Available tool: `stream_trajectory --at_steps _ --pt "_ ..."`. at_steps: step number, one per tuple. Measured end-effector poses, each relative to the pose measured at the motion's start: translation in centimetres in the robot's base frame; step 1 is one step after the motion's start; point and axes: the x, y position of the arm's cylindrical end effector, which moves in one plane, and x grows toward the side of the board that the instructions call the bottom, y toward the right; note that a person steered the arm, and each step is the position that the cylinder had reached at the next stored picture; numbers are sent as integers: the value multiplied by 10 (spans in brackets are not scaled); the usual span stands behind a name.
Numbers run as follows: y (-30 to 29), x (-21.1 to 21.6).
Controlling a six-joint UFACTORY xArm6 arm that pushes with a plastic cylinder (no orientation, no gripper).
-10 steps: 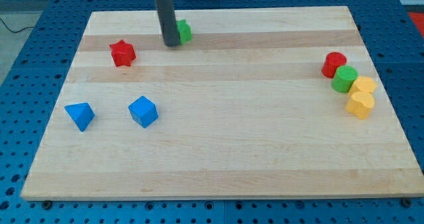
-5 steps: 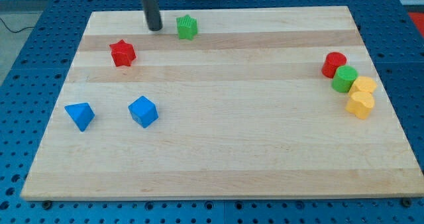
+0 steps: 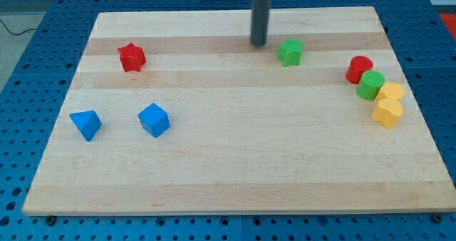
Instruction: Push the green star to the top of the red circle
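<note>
The green star (image 3: 290, 52) lies on the wooden board (image 3: 235, 162) right of centre near the view's top. The red circle (image 3: 359, 69) sits further right, near the board's right edge, a little lower than the star. My tip (image 3: 258, 44) stands just to the left of the green star and slightly higher in the view, with a small gap between them. The dark rod rises from the tip out of the view's top.
A green circle (image 3: 370, 85) touches the red circle's lower right. Two yellow blocks (image 3: 388, 104) sit below it. A red star (image 3: 132, 57) lies at the upper left. Two blue blocks (image 3: 154, 120) (image 3: 86, 124) lie at the lower left.
The green star has slid right and slightly down, from near the top centre-left towards the red circle. My tip has moved right, staying on the star's left side.
</note>
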Motion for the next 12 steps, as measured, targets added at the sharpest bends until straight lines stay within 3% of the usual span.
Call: stream_trajectory --at_steps 2,4,5,7,9,12 --pt "3 35" --pt "113 41" --pt "129 41" --pt "76 16" --pt "139 10" --pt "144 20"
